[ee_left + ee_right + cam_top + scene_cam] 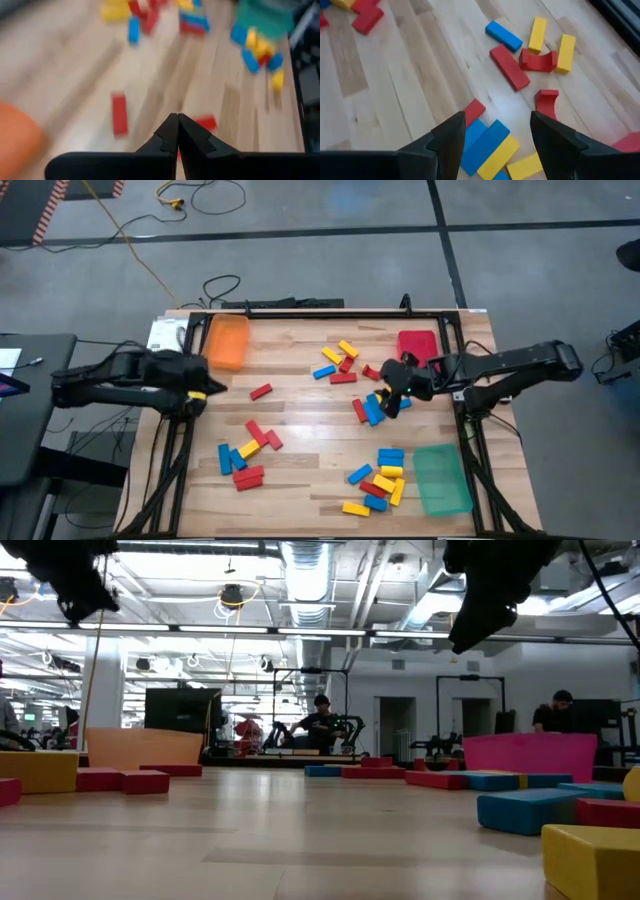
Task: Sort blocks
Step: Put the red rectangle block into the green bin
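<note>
while the left gripper (203,388) moves quickly at the table's left edge, jaws together, the right gripper (392,402) reaches inward. its jaws stand apart above blue and yellow blocks (492,150).

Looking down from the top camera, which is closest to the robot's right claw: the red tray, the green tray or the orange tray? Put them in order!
Measured from the right gripper, above the blocks in the high view:
1. The red tray, just beyond it at the table's far edge.
2. The green tray, at the near right corner.
3. The orange tray, across the table by the left gripper.
</note>
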`<state>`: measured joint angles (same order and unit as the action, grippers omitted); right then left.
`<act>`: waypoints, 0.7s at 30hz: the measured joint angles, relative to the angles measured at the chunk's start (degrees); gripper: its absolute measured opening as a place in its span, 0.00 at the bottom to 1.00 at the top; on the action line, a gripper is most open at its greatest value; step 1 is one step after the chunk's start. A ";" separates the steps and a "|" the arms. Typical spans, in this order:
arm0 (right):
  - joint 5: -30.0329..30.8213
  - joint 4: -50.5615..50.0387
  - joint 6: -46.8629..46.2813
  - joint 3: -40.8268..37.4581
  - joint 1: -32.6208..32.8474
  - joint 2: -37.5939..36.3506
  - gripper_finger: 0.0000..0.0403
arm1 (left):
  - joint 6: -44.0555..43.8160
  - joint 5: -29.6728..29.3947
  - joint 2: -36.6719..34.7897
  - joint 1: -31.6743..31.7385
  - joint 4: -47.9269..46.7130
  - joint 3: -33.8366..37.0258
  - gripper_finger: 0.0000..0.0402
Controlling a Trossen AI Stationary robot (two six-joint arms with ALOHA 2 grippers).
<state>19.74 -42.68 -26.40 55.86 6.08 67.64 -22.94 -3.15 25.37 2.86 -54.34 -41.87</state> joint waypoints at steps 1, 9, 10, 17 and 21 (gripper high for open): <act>0.03 -0.15 0.05 0.00 0.43 0.41 0.59 | -0.30 1.32 0.96 -0.01 -0.33 1.07 0.01; 0.38 0.07 0.75 0.00 2.21 3.91 0.59 | 2.78 5.93 13.88 -1.67 3.96 7.21 0.01; 0.36 0.05 0.77 0.00 2.19 4.31 0.59 | 2.94 6.01 15.93 -2.50 5.31 6.96 0.01; 0.34 1.32 1.36 0.00 2.30 5.55 0.59 | 4.58 -4.11 29.22 -8.25 13.51 6.78 0.04; 0.30 2.54 1.60 0.00 3.13 5.84 0.59 | 4.06 -11.76 36.46 -10.73 15.56 6.76 0.15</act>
<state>20.04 -40.14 -24.80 55.86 9.21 73.48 -18.88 -14.91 61.84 -7.87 -38.78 -35.11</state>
